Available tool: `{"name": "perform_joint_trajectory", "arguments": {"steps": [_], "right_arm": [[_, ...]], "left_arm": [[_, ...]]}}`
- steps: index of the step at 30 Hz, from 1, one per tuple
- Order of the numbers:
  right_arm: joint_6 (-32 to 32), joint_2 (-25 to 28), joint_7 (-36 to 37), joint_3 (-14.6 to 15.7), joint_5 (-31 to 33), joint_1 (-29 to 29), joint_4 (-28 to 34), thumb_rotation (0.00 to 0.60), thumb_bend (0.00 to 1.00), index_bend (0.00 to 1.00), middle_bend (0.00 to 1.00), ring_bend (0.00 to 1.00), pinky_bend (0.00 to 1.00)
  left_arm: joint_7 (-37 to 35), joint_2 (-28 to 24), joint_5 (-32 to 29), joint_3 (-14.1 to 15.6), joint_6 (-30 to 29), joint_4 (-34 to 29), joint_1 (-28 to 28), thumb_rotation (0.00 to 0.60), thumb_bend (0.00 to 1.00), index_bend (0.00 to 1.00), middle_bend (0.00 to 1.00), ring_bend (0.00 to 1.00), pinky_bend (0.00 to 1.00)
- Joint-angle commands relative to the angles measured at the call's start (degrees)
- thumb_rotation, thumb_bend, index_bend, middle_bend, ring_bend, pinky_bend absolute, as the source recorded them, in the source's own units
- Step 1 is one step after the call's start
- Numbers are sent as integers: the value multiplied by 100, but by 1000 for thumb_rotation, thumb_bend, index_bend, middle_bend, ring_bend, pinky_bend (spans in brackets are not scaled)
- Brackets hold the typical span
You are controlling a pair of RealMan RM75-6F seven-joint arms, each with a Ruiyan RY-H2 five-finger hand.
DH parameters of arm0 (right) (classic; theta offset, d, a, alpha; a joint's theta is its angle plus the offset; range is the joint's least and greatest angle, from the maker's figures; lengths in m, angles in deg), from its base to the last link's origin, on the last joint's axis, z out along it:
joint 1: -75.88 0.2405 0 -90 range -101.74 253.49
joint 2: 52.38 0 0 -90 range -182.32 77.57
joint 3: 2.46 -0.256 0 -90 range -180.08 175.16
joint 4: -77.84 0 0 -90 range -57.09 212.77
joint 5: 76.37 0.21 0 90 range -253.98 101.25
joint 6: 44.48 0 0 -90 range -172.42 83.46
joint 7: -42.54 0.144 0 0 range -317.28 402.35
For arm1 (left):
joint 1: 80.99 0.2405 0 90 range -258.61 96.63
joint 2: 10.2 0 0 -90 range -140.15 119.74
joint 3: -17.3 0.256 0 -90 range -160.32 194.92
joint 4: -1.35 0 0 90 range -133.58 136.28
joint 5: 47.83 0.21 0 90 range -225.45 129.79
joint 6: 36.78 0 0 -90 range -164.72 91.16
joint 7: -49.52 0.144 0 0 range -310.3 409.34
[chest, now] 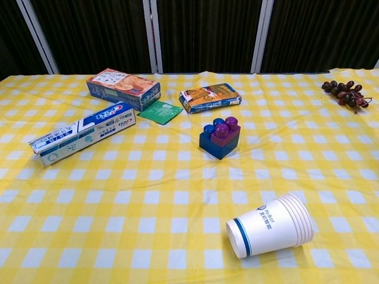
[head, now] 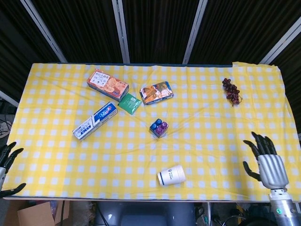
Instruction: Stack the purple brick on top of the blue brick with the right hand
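Observation:
The purple brick [chest: 225, 130] sits on top of the blue brick [chest: 214, 142] near the middle of the yellow checked table; the same purple brick [head: 162, 127] and blue brick [head: 154, 127] show in the head view. My right hand [head: 266, 159] is far off at the table's front right corner, fingers spread, holding nothing. My left hand [head: 6, 161] hangs past the front left edge, fingers apart and empty. Neither hand appears in the chest view.
A paper cup [chest: 271, 224] lies on its side in front of the bricks. A toothpaste box [chest: 83, 132], a biscuit box [chest: 123, 87], a green packet [chest: 160, 112] and a snack box [chest: 209, 97] lie behind and to the left. Grapes [chest: 345, 93] rest at the far right.

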Motion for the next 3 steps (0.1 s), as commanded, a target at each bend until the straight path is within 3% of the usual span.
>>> {"name": "perform_joint_trajectory", "arguments": {"steps": [1,3], "right_arm": [[-316,-114,98,-85,-99,-309,-355,600,439,187,0,0,0],[-396,-98,49,-125,-125,-392,-388,600,440,187,0,0,0]], "left_arm": [[-264,-97,4,-28,-164,76,74,600,0,122,0,0,42],[-402,-120,-45,-64,-220,124,91,600,0,122,0,0,42]]}}
